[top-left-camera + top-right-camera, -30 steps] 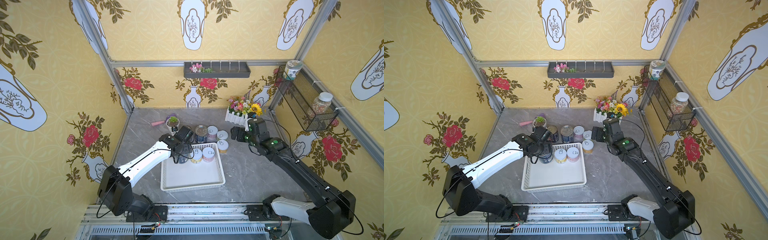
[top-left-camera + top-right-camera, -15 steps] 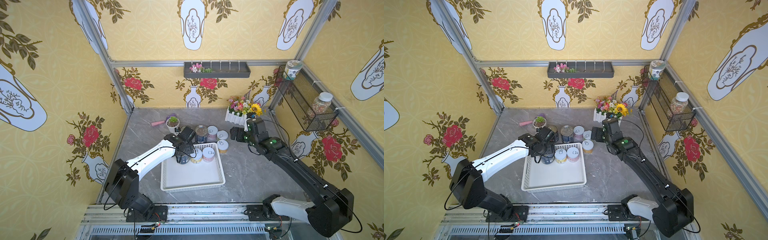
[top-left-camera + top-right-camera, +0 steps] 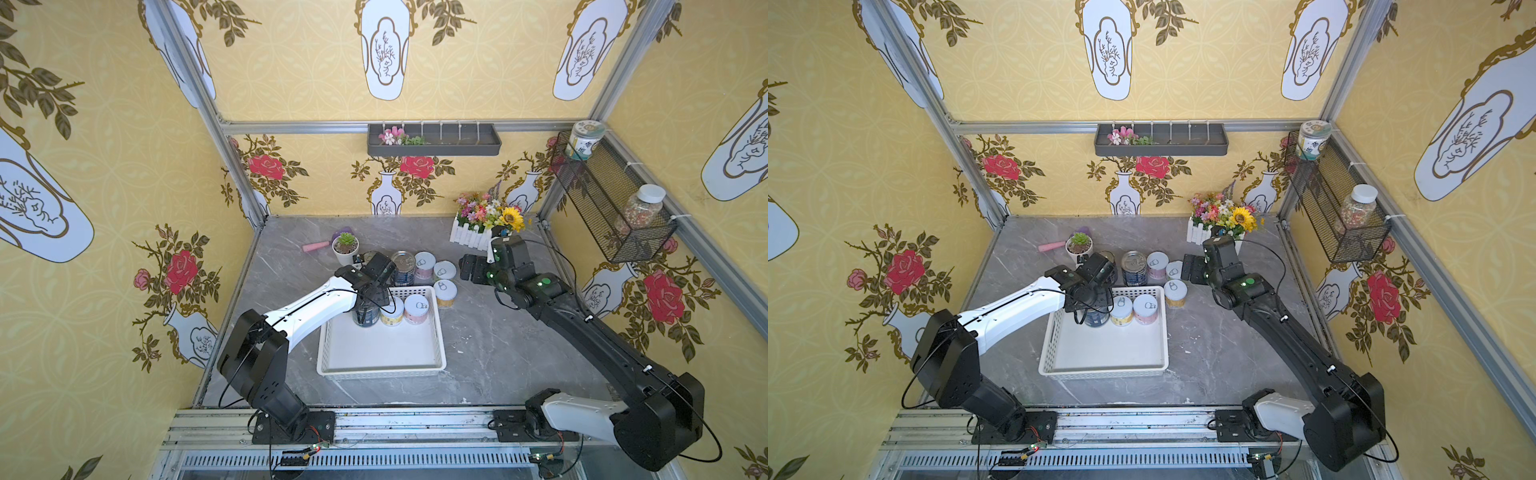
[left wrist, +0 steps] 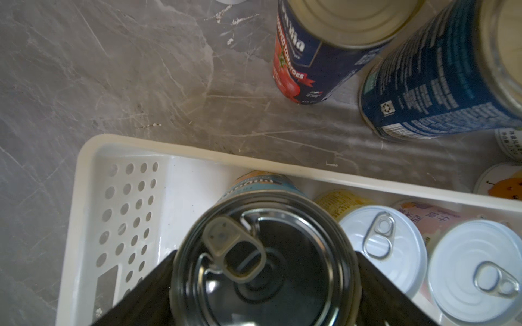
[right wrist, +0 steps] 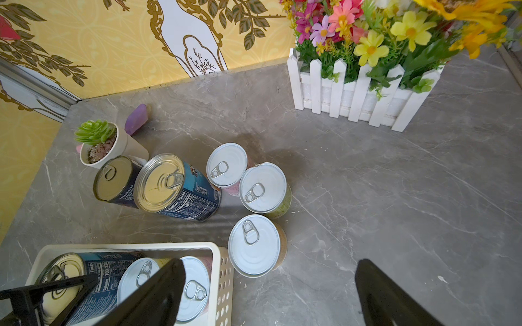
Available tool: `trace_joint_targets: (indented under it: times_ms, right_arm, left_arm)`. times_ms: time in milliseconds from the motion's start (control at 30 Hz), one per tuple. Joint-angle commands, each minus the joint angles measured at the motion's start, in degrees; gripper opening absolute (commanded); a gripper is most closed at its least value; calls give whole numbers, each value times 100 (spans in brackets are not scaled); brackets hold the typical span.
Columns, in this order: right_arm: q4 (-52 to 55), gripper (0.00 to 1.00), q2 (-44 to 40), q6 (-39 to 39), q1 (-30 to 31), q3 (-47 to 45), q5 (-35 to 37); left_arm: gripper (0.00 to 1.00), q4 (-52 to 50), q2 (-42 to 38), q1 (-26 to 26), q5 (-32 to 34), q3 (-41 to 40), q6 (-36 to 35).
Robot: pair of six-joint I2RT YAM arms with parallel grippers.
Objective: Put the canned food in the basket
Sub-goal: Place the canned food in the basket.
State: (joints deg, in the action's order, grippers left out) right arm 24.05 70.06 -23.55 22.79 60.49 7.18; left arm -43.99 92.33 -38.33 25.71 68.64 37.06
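Observation:
The white perforated basket lies mid-table. My left gripper is shut on a large dark-labelled can, upright in the basket's far left corner. Beside it in the basket stand two small white-lidded cans. Behind the basket stand a large blue can, another large can and three small white-lidded cans. My right gripper hangs open above the table, right of those small cans.
A potted succulent and a pink scoop sit at the back left. A white-fenced flower box stands just behind my right gripper. A black wire basket with jars hangs on the right wall, a dark grey tray on the back wall.
My left arm's elbow has swung in toward the basket and the held can sits slightly lower in the basket corner. The right arm has hardly moved.

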Motion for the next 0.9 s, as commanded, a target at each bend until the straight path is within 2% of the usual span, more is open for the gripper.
trace_joint_targets:
  times_ms: [0,133,300,400,533,667,767,867]
  right_arm:
    - [-120,97,9,61,6,51,-46]
    - [-138,97,10,64,4,44,-54]
    - [-185,97,-5,83,6,-7,-138]
    - [-295,97,-60,109,10,-72,-214]
    - [-543,97,-74,156,24,-160,-530]
    - [-571,97,176,166,108,181,-1095]
    - [-246,97,508,249,485,788,-878]
    - [96,97,954,292,885,1313,-475]
  left_arm:
    - [89,135,146,10,195,32,-13]
    - [100,92,156,9,241,64,8]
    - [100,152,-211,9,186,-30,-15]
    - [100,183,-738,-14,414,-147,32]
    - [100,699,-2249,-140,938,-717,0]
    - [100,1725,-4018,-138,1162,-1931,-183]
    - [100,2028,-5078,-140,1527,-2448,-130]
    - [100,1787,-5605,-140,1996,-2513,118]
